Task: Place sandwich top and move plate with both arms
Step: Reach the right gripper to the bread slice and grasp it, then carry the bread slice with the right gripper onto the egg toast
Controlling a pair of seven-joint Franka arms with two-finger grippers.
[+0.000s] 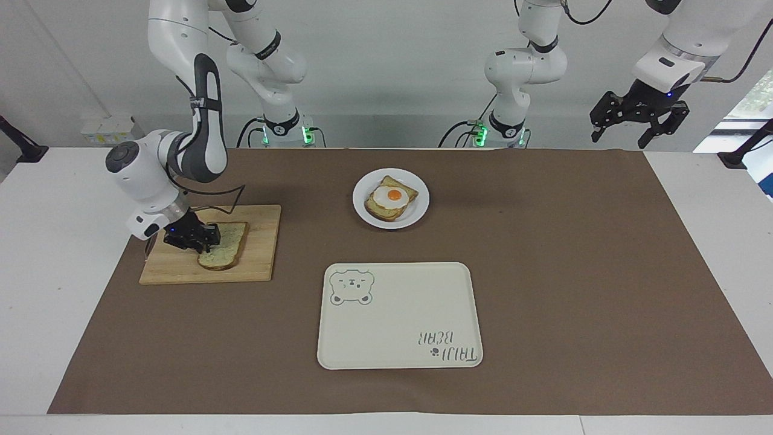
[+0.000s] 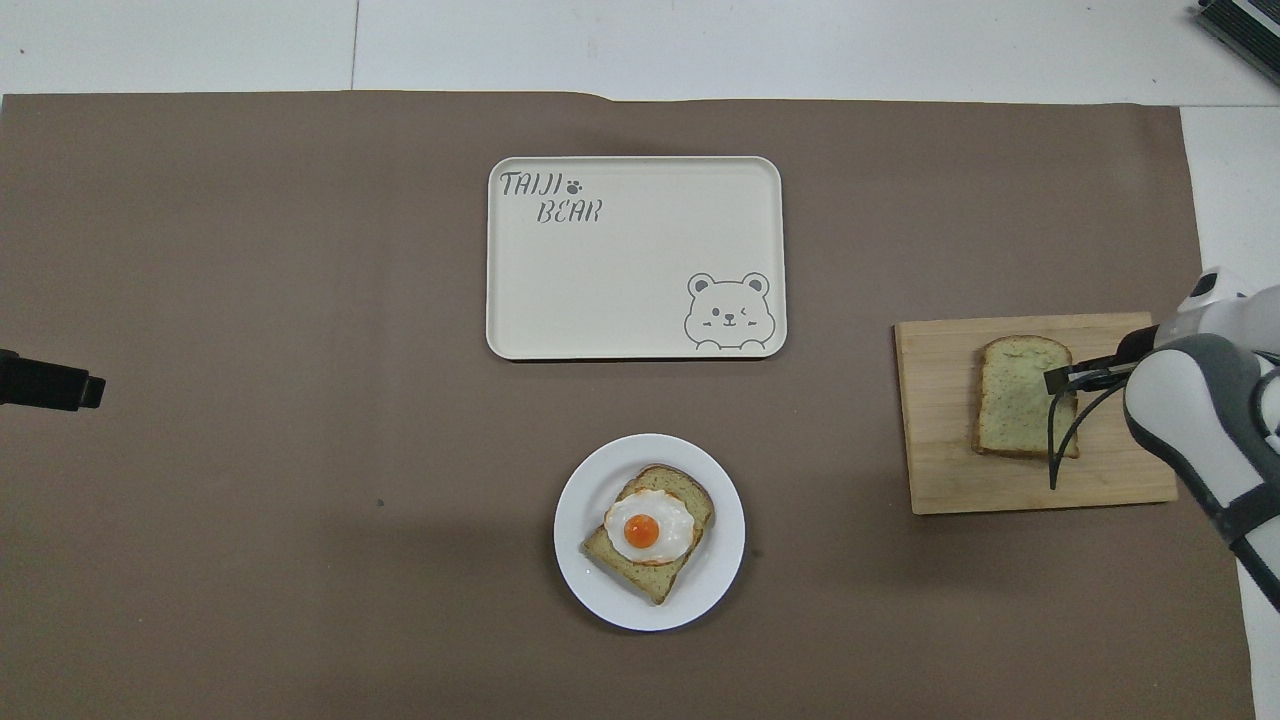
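Brown mat (image 1: 543, 272) over white table (image 1: 48, 254); right tool (image 1: 202, 238) grips sandwich top (image 1: 224, 249); left tool (image 1: 640, 118) open.

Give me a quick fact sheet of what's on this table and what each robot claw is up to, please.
Sandwich top: flat on the cutting board, toward the right arm's end of the table
Right claw: down at the slice's edge
Left claw: raised, open, over the table's edge at the left arm's end; this arm waits
Plate: near the robots, holds toast with fried egg
Tray: farther from the robots than the plate
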